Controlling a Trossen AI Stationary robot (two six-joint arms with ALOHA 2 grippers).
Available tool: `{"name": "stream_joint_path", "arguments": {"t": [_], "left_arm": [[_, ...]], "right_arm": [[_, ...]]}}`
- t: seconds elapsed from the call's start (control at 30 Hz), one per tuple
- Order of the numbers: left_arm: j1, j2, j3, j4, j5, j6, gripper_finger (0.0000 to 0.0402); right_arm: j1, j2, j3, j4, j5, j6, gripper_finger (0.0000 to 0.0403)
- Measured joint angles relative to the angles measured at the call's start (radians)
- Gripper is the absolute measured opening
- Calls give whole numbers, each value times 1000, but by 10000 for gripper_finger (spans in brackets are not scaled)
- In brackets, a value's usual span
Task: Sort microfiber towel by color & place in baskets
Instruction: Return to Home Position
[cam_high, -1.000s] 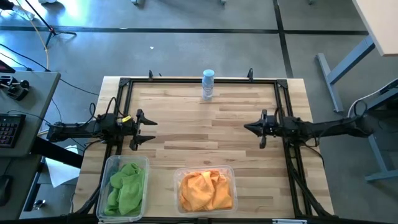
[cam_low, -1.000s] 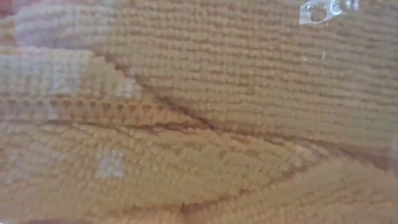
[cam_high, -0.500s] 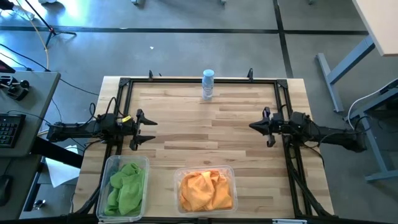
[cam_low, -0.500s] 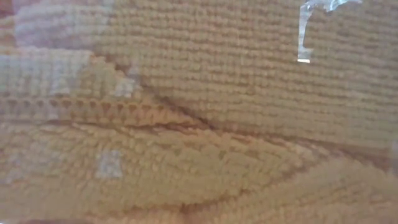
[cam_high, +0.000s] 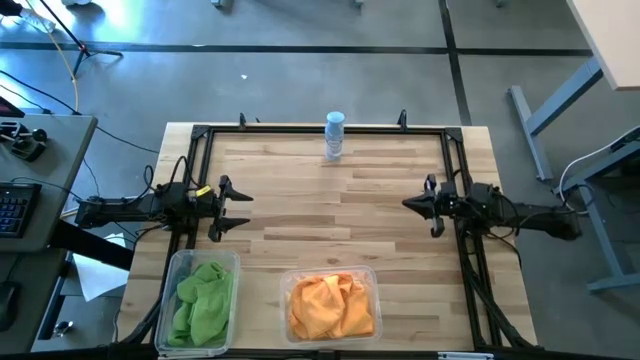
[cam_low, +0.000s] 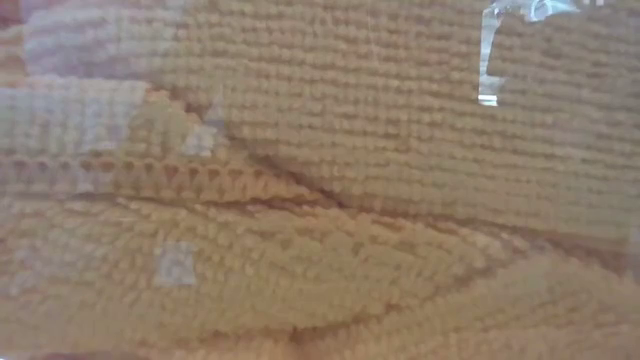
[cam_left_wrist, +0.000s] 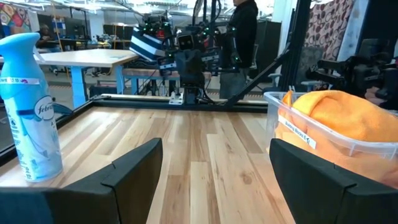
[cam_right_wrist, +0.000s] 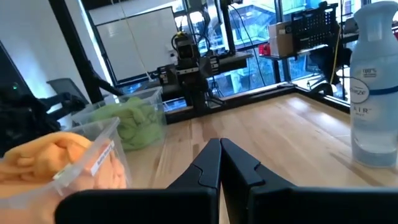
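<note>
1. Left gripper is raised over the left edge of the table, pointing right; its fingers are spread wide, nothing between them
2. Right gripper sits over the right edge of the table, pointing left at the other arm; the right wrist view shows its two fingers pressed together with nothing held
3. Right gripper is well apart from the bins, the left one is close to the green towels' bin; the grippers are well apart from each other, bare wood between them
4. Green microfiber towels lie bunched inside the narrower clear bin, at the near-left corner of the table
5. Orange microfiber towels fill the wider clear bin, at the near edge, just right of the green one; the heap rises above the rim in the left wrist view
6. Low view is filled by orange cloth pressed close behind clear plastic; nothing else can be read there
7. Febreze spray bottle stands upright at the middle of the far edge, well apart from both bins
8. No loose towel shows on the tabletop
</note>
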Motion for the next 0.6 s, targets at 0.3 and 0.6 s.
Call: {"name": "stream_joint_path", "arguments": {"t": [0.3,0.6], "left_arm": [[0,0,0,0,0,0,284],[0,0,0,0,0,0,284]], "right_arm": [[80,1,0,-25,30,-78,0],[81,2,0,-26,38,-165,0]]}}
